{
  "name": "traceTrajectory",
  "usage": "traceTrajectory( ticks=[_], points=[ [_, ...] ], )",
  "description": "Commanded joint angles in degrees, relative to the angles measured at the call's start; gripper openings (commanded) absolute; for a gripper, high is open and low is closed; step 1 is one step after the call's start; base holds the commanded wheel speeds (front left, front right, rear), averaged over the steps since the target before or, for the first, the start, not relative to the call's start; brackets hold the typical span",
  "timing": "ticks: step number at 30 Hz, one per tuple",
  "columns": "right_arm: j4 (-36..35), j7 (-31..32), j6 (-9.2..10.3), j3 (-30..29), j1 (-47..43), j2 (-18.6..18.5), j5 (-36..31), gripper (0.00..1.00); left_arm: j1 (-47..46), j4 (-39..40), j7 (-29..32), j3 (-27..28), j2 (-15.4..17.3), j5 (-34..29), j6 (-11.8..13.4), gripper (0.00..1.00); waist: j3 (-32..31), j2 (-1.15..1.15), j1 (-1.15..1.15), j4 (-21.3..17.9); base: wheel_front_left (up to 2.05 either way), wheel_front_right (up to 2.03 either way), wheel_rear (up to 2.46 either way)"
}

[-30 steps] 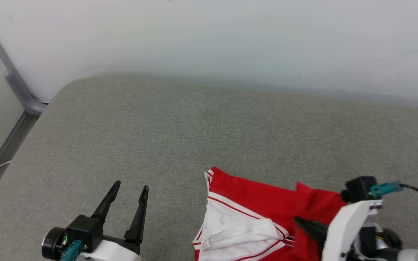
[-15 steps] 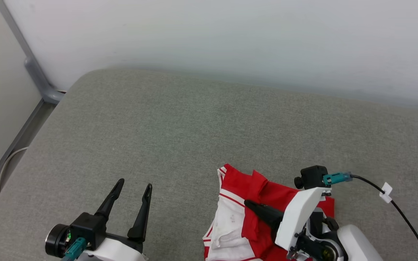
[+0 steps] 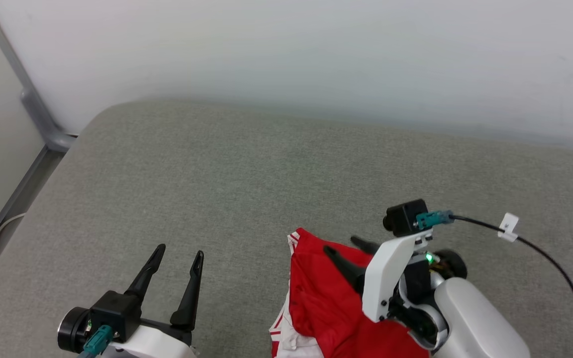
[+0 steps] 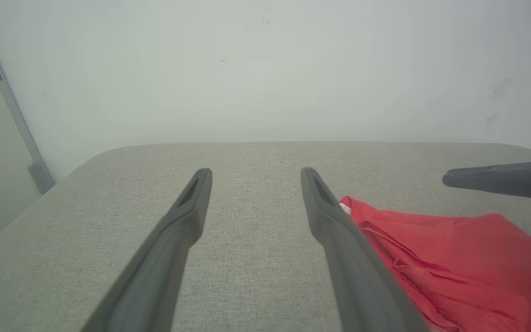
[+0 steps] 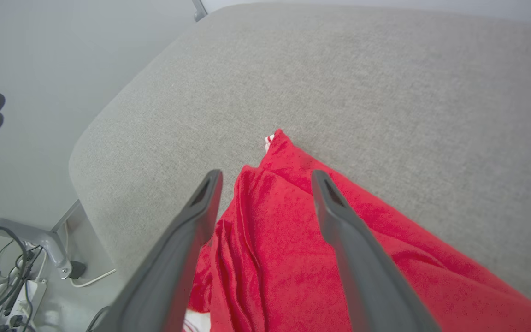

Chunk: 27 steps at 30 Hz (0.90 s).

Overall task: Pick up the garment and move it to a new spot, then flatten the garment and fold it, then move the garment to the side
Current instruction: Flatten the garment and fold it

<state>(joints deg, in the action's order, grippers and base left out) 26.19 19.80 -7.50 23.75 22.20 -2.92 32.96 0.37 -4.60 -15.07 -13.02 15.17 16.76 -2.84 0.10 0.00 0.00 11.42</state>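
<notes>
Head view: a grey padded surface runs back to a pale wall. The garment, a red shirt with white trim, lies folded over on itself at the near edge, right of centre, and is cut off by the bottom of the frame. The right gripper hangs over the shirt's far end with its jaws apart and no cloth pinched between them. The left gripper waits at the lower left, well apart from the shirt, also with its jaws apart and empty. A black cable trails from the right wrist

Left wrist view: two dark fingers spread wide over bare grey padding. The red shirt lies just beside the right-hand finger, and one finger of the other arm enters from the right edge

Right wrist view: two spread fingers sit above rumpled red cloth, whose striped corner points away across the padding. Floor cables show below the surface's edge

The fold looks well along, because the red part has been laid over the white part. The next move probably calls for the right gripper to draw away to the right, still open, while the left one keeps waiting
</notes>
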Motion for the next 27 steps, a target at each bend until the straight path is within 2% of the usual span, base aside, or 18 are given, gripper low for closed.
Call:
traceTrajectory(
  ticks=[1,6,9,14,19,27],
  points=[
    [-0.6,-0.5,0.03,-0.4,1.1,-0.1,-1.2,1.00,0.3,0.1,-0.1,0.2,-0.3,-0.4,-0.1,1.00,-0.3,0.00,0.00,-0.6,0.00,0.00,0.00],
    [-5.4,-3.8,0.03,-1.6,1.6,-4.3,-10.4,1.00,0.3,-0.1,-0.1,1.0,-0.7,-0.5,-0.6,1.00,-1.1,0.00,0.00,-2.5,0.00,0.00,0.00],
    [-8.8,-6.7,0.03,-1.6,1.6,-8.3,-14.0,1.00,0.5,0.1,-0.1,1.4,-1.1,-0.8,-1.0,1.00,-1.5,0.00,0.00,-3.6,0.00,0.00,0.00],
    [-13.8,-12.2,0.05,-5.1,-1.4,-14.3,-19.3,1.00,0.7,0.7,-0.1,2.0,-2.1,-1.1,-1.4,1.00,-1.6,0.00,0.00,-4.9,0.00,0.00,0.00],
    [-18.8,-16.2,0.06,-14.2,-8.0,-14.8,-21.6,1.00,1.1,1.2,-0.1,3.1,-2.7,-1.3,-1.9,1.00,-1.2,0.00,0.00,-5.7,0.00,0.00,0.00],
    [-27.0,-19.1,0.04,-26.4,-19.7,-8.1,-23.2,1.00,2.0,2.1,-0.1,4.4,-4.4,-2.1,-3.0,1.00,-0.5,0.00,0.00,-6.2,0.00,0.00,0.00]
  ],
)
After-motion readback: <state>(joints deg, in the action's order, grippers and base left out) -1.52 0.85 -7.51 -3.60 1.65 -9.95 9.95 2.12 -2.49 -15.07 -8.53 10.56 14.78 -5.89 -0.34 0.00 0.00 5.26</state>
